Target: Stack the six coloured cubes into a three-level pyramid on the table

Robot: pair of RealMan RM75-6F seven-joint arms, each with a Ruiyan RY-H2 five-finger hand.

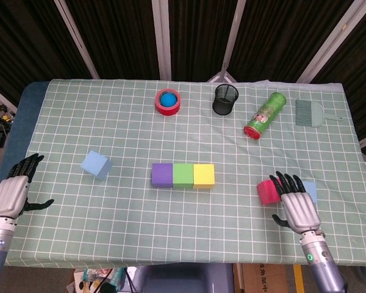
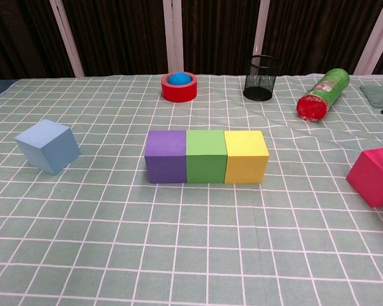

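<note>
Nearest, right hand [image 1: 297, 206] open, fingers spread above red cube [image 1: 267, 191] and pale blue cube [image 1: 310, 190]; holds nothing. Left hand [image 1: 13, 191] open too, idle at table edge. Risk: a clumsy grasp shoves red into blue. Farther in, purple-green-yellow row [image 1: 183, 175] sits tight; a careless placement could split it. Second blue cube [image 1: 96, 164] lies apart, left.

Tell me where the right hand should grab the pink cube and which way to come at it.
Grip the pink cube across its front and back faces, coming down from above. Its top is clear, the right hand hovers open beside it, and the light blue cube on its right sits close, so fingers probably need care on that side.
</note>
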